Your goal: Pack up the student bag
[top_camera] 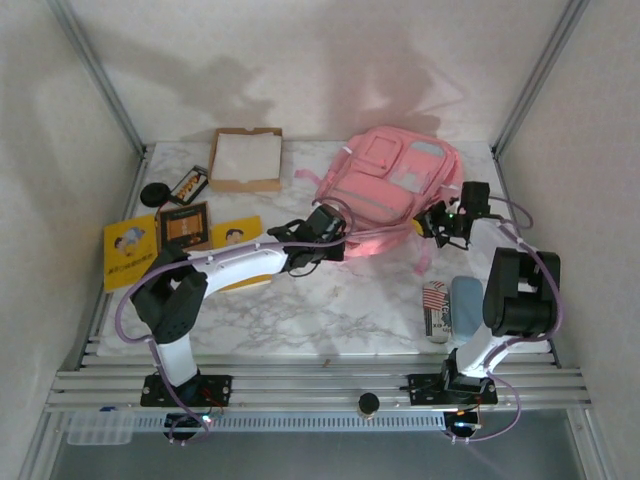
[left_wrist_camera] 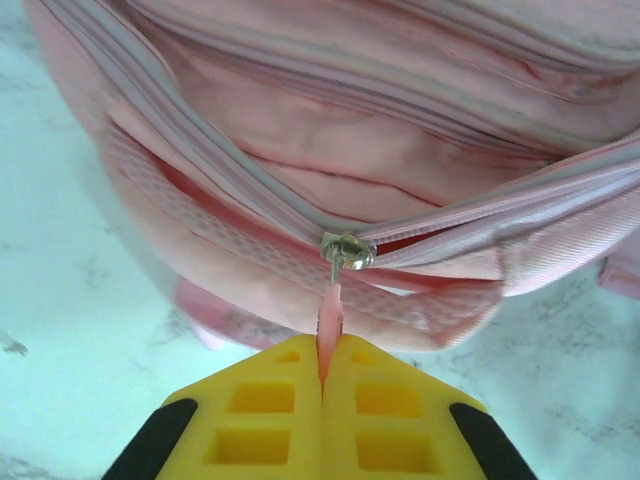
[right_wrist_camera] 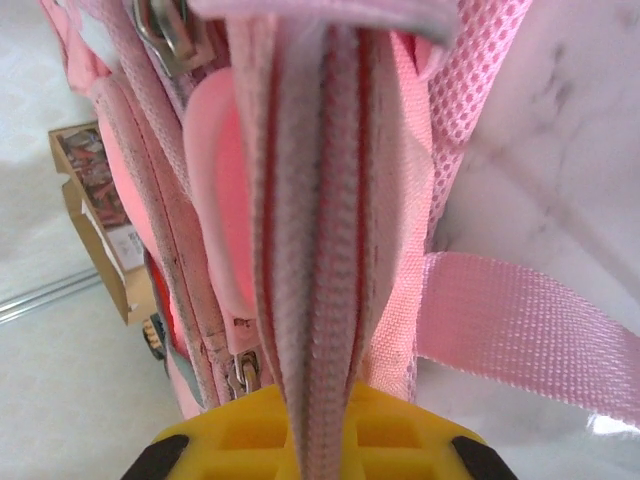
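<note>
Listing the white marbled table [top_camera: 330, 310] from left to right:

1. Yellow illustrated booklet [top_camera: 130, 252], flat near the left edge.
2. Small black round object [top_camera: 153, 192], behind the booklet; its kind could not be told.
3. Small dark packet with orange print [top_camera: 188, 184], just beside the round object.
4. Dark brown square book [top_camera: 185, 225], flat, beside the first booklet.
5. Second yellow booklet [top_camera: 237, 232], partly under the left arm.
6. Open brown cardboard box holding a white sheet [top_camera: 246, 158], at the far edge.
7. Left gripper [top_camera: 325, 228], at the near left edge of the bag. In the wrist view the left gripper [left_wrist_camera: 322, 350] had its yellow jaws pressed together and clamped on a thin pink zip pull tab [left_wrist_camera: 330, 310]. The tab hung from a silvery metal slider [left_wrist_camera: 346, 250].
8. Large pink fabric student bag [top_camera: 390, 180], lying flat at far centre-right with its front pockets upward.
9. Right gripper [top_camera: 440, 222], at the bag's right edge. In the wrist view the right gripper [right_wrist_camera: 320, 425] had its yellow jaws closed on a ridge of zipped pink fabric running down between them. A pink webbing strap [right_wrist_camera: 520, 330] lay on the marble to the right.
10. Flag-print pouch [top_camera: 435, 310], near the right arm's base.
11. Pale blue-grey block [top_camera: 465, 303], just beside the pouch.
</note>
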Robot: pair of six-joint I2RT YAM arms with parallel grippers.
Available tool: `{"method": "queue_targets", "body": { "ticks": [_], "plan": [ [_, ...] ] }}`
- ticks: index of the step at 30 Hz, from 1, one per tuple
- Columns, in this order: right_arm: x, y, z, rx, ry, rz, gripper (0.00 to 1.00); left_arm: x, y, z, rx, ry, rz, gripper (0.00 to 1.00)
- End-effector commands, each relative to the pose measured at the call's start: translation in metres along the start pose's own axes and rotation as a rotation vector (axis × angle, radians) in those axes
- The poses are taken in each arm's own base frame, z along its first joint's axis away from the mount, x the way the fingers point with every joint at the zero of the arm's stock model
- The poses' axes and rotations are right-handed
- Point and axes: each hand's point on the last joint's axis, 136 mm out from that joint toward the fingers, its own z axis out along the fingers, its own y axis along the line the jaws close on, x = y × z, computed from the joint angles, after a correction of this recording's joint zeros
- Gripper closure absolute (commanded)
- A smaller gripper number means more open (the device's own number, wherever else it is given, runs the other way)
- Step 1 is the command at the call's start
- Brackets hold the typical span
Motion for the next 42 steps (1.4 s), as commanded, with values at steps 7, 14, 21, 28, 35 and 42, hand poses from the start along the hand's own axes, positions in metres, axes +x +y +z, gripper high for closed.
{"method": "queue_targets", "body": {
  "ticks": [7,14,21,28,35,42],
  "plan": [
    [0.015,0.014,-0.027,0.052,-0.076,-0.165,0.30,-0.022,-0.023,0.002,0.092,-0.029,0.001,1.00],
    [0.103,0.031,-0.005,-0.039,0.044,-0.070,0.05,-0.021,-0.029,-0.001,0.109,-0.029,-0.013,1.00],
    [0.116,0.040,0.022,-0.083,-0.010,0.093,0.06,-0.013,-0.033,0.002,0.120,-0.011,-0.010,1.00],
    [0.104,0.025,0.052,0.067,-0.117,0.178,0.13,-0.008,-0.027,0.009,0.084,0.013,0.001,1.00],
    [0.089,0.004,0.067,0.154,-0.189,0.191,0.47,-0.006,-0.023,0.010,0.052,0.015,0.009,1.00],
    [0.085,0.008,0.061,0.188,-0.184,0.042,1.00,-0.012,-0.005,0.007,-0.055,-0.001,0.025,1.00]
  ]
}}
